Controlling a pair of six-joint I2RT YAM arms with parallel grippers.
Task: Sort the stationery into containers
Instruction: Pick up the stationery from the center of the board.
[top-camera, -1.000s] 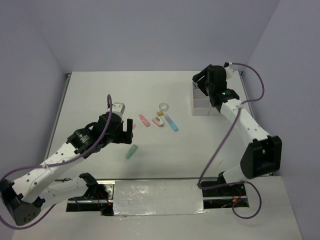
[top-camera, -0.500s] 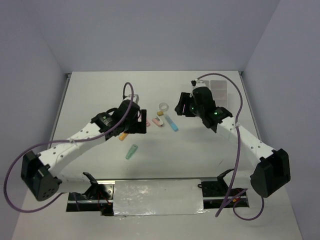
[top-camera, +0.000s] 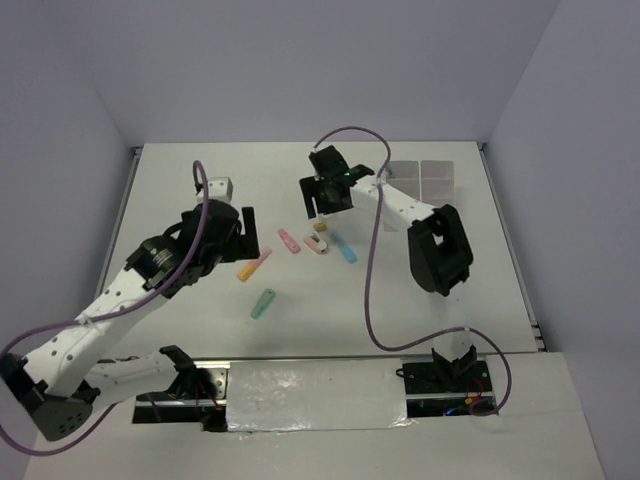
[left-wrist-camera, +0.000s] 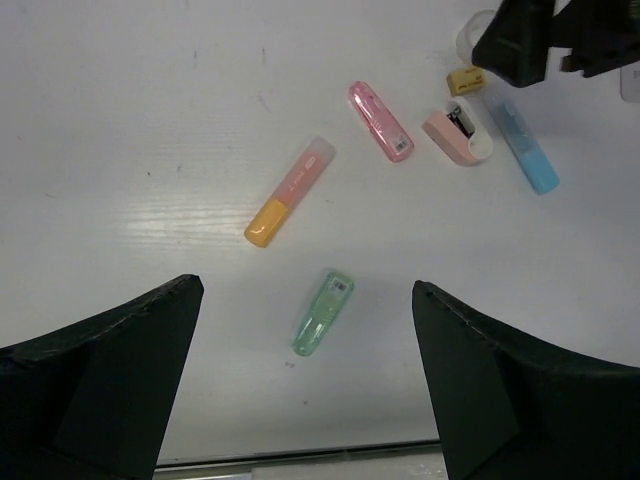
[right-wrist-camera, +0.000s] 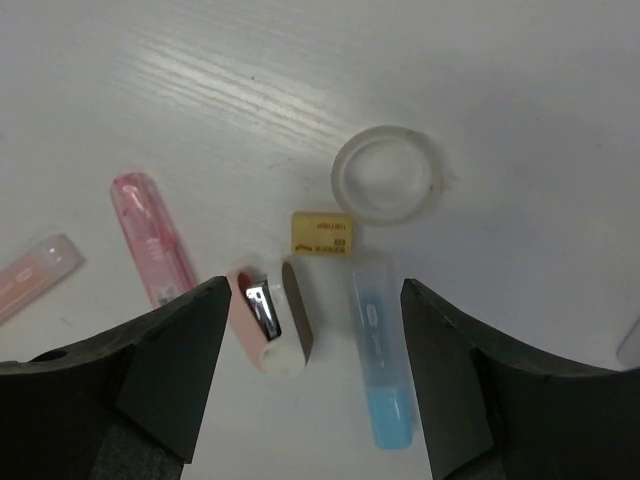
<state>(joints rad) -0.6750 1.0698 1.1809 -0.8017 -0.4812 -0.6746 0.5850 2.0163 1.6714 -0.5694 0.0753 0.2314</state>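
— While you watch from above, which arm should pick first?
— Your right gripper (top-camera: 322, 203) hangs over the stationery (top-camera: 289, 240) clustered mid-table, closest to the tan block (top-camera: 320, 227). The box (top-camera: 422, 180) waits near the far right corner. Your left gripper (top-camera: 247, 228) sits more toward the left edge, beside the orange stick (top-camera: 253, 265). I'd let each arm take its nearest piece.
— And the left wrist view?
— The jaws are spread wide with nothing held. The orange stick (left-wrist-camera: 290, 190) and the green stick (left-wrist-camera: 322, 314) lie apart ahead of your fingers (left-wrist-camera: 110, 370). Turn the wrist so the jaws cross one stick's narrow side before you descend.
— The right wrist?
— It's also wide open and empty. The tape ring (right-wrist-camera: 389, 174) lies just beside the tan block (right-wrist-camera: 322, 233), and whether they touch I can't tell. A blue stick (right-wrist-camera: 378, 340) and a pink-white piece (right-wrist-camera: 268, 315) crowd close. Centre on one piece alone, or you'll likely nudge its neighbours.
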